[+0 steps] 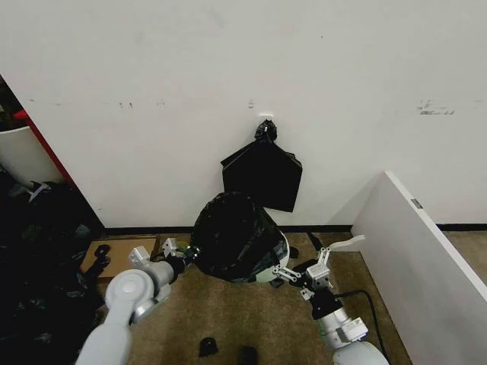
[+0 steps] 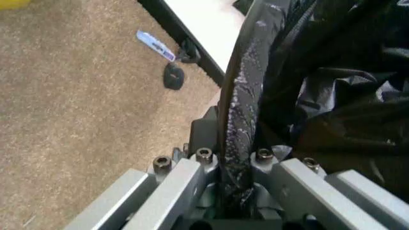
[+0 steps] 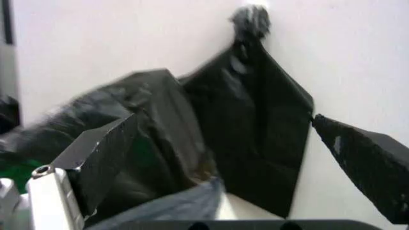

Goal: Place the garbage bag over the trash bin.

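A: Where's the garbage bag [image 1: 234, 237] relative to the trash bin [image 1: 277, 265]?

B: Draped over the top of it. The black film bulges up above the bin's mouth, and just a sliver of the white wall peeks out low on the side nearest the right gripper [image 1: 293, 275]. I'd judge the bag is mostly on but not yet pulled down snug.

A: And the left gripper [image 1: 185, 258]?

B: Pressed against the bin's opposite side, clamped on a pleat of the bag. In the left wrist view a gathered strip of the garbage bag [image 2: 242, 110] runs straight down between the closed jaws of the left gripper [image 2: 238, 191]. Probably it pins that edge so the film can't slide off while the other side gets worked.

A: Is the right one holding anything?

B: No. Its fingers are spread apart just beside the bin; the right wrist view shows both tips wide with nothing between them, facing the garbage bag [image 3: 137, 139].

A: That other black thing behind the bin?

B: A flat bag [image 1: 263, 173] hanging from a hook on the wall [image 1: 152, 76], above and behind the bin. Not part of the job
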Controlling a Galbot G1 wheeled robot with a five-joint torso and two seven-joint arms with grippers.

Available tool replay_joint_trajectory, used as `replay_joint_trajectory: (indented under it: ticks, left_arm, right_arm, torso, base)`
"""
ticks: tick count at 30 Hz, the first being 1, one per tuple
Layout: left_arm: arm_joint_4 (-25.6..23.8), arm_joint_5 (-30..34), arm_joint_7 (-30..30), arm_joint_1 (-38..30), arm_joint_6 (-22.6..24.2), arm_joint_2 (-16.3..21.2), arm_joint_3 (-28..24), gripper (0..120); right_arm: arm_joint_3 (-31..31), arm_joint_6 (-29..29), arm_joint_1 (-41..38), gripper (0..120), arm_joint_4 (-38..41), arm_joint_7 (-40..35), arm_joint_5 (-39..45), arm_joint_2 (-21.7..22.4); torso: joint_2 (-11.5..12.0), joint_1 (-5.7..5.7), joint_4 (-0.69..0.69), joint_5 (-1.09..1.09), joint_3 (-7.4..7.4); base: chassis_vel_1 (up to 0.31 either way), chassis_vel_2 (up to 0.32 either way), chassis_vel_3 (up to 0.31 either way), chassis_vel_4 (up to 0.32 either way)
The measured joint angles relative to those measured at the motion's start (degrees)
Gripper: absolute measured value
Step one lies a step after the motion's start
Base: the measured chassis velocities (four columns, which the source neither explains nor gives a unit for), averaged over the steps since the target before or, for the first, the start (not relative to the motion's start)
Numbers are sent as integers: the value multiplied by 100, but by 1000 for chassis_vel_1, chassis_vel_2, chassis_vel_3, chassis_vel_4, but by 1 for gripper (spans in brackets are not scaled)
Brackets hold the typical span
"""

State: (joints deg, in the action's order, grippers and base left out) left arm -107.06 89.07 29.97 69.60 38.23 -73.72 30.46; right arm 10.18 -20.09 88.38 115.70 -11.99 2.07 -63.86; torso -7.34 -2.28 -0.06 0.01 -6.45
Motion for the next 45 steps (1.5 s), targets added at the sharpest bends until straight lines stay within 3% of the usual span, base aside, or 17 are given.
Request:
replay_joint_trajectory:
  ticks: [4, 9, 18, 24, 25, 27, 31, 36, 43, 45]
  left_arm:
    - [29, -46, -133, -19, -17, 45, 15, 0]
    - [37, -94, -271, -49, -30, 84, 24, 0]
    - [-34, -146, -393, -69, -32, 116, 6, 0]
    - [-67, -387, -434, -43, -143, 120, -108, 0]
    - [-67, -694, -487, 20, -260, 150, -251, 0]
    - [-41, -1231, -567, 130, -450, 196, -413, 0]
    - [-16, -2245, -594, 325, -745, 253, -600, 0]
    - [237, -2972, -508, 314, -858, 218, -753, 0]
    - [432, -3150, -442, 260, -785, 142, -994, 1]
    - [336, -3123, -416, 277, -680, 126, -1012, 9]
  right_arm:
    - [-77, 507, -23, 100, -102, -706, -184, -20]
    - [-201, 783, -68, 100, -245, -956, -99, -52]
    - [-253, 633, -206, 100, -702, -753, 76, -152]
    - [87, 322, -373, 100, -1379, -942, -712, -207]
    - [421, -121, -472, 100, -1655, -977, -1183, -273]
    - [823, -429, -516, 100, -1732, -995, -1430, -334]
    - [1140, -401, -315, 100, -1176, -1090, -1183, -445]
    - [1070, -386, -8, 100, -637, -1103, -1213, -658]
    - [917, -437, 227, 100, -391, -1091, -1390, -983]
    - [901, -452, 270, 100, -384, -1088, -1425, -1024]
  torso:
    - [0, 0, 0, 0, 0]
    - [0, 0, 0, 0, 0]
    - [0, 0, 0, 0, 0]
    - [0, 0, -1, 3, 0]
    - [0, 0, 0, 4, 0]
    - [0, 0, 0, 1, 0]
    - [0, 0, 1, 2, 0]
    - [0, 0, -1, 1, 0]
    - [0, 0, -1, 0, 0]
    - [0, 0, -1, 0, 0]
  base:
    - [0, 0, 0, 0]
    - [0, 0, 0, 0]
    - [0, 0, 0, 0]
    - [0, 0, 0, 0]
    - [0, 0, 0, 0]
    - [0, 0, 0, 0]
    - [0, 0, 0, 0]
    - [0, 0, 0, 0]
    - [0, 0, 0, 0]
    - [0, 0, 0, 0]
